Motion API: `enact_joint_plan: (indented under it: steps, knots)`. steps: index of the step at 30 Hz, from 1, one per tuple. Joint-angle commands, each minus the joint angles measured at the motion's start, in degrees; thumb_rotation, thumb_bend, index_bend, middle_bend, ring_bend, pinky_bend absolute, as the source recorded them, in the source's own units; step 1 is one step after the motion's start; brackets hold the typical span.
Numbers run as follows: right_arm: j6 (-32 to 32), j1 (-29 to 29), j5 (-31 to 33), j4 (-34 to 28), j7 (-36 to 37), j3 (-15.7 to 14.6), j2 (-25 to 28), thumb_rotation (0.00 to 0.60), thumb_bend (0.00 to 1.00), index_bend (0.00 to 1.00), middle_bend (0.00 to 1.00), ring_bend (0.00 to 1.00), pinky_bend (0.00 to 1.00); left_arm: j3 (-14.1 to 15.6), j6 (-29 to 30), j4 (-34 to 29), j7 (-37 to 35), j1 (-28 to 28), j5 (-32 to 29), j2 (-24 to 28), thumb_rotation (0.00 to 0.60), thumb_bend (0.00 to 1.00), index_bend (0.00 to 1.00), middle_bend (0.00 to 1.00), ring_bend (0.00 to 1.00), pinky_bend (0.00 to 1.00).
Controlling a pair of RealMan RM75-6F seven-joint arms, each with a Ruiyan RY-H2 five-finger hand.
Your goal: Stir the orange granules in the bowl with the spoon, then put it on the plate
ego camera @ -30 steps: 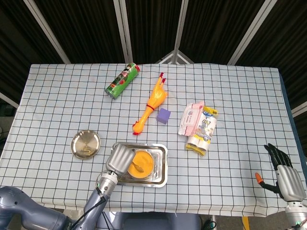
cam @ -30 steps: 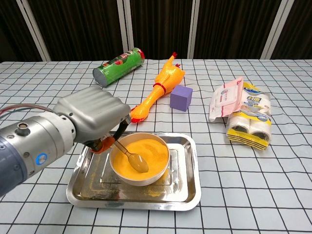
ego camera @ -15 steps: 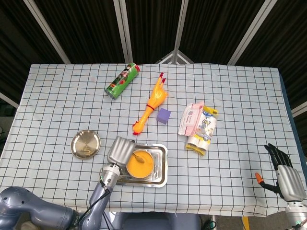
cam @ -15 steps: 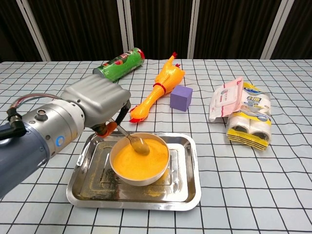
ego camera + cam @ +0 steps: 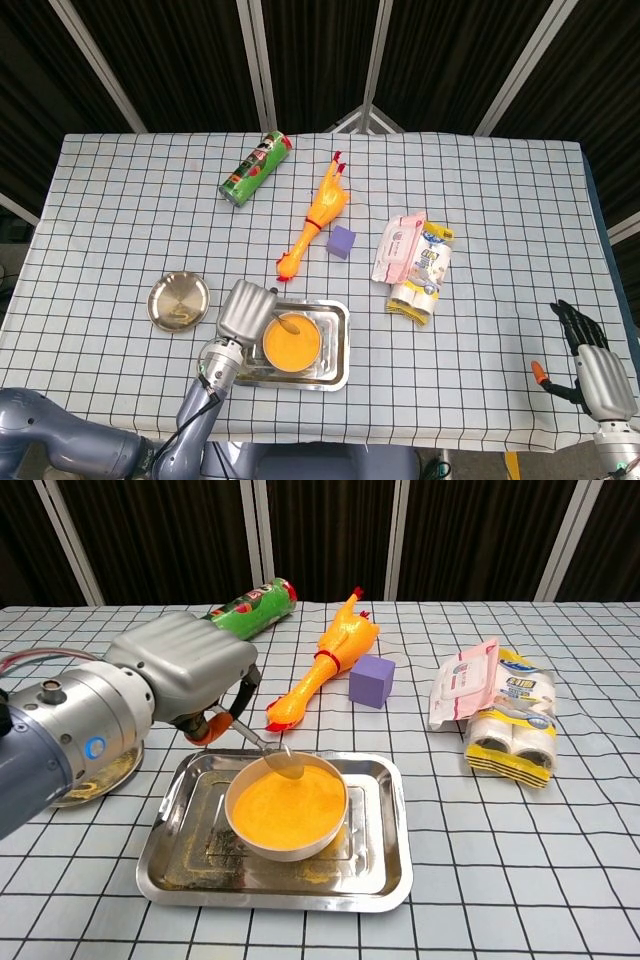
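Head view: left hand [image 5: 246, 311] holding the spoon [image 5: 288, 324], now drawn left and a little farther out than a second ago, when it sat lower over the near-left of the bowl [image 5: 291, 343]. Spoon head moved from mid-bowl to the far rim. Bowl of orange granules [image 5: 292, 346] seated in the steel tray [image 5: 335, 345]; round plate [image 5: 179, 301] just left of the hand, apart from the tray. Right hand [image 5: 588, 350] parked off the near-right table edge, dark fingers loosely apart, nothing in them, unchanged across the frames. Chest view: left hand [image 5: 185, 675] gripping the metal spoon handle [image 5: 200, 730] from above, orange-tipped thumb and a dark finger showing under the palm shell; spoon bowl [image 5: 283, 765] risen from lying in plain view on the granules [image 5: 290, 805] a second ago to sitting at the far-left rim now, barely touching the surface, some granules apparently on it. Plate [image 5: 105, 772] visible behind the forearm at left, a dusting of orange on it. Reads as part of the stirring, the spoon only briefly raised; next leg likely back down into the granules. Risk: granules shed over tray [image 5: 392, 825] or cloth if the spoon tilts. Right hand not seen here.
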Motion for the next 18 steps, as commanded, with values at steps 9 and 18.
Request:
enact_joint_plan:
  steps: [9, 18]
  knots:
    - [-0.1, 0.0, 0.0, 0.1, 0.7, 0.0, 0.2, 0.6, 0.4, 0.0, 0.0, 0.0, 0.0, 0.5, -0.6, 5.8, 2.6, -1.4, 0.3, -2.8, 0.6, 0.77, 0.83, 1.0, 1.0, 0.99]
    - [-0.1, 0.0, 0.0, 0.0, 0.7, 0.0, 0.2, 0.6, 0.4, 0.0, 0.0, 0.0, 0.0, 2.2, -1.2, 7.1, 2.7, -1.1, 2.3, -3.9, 0.6, 0.77, 0.83, 1.0, 1.0, 0.99]
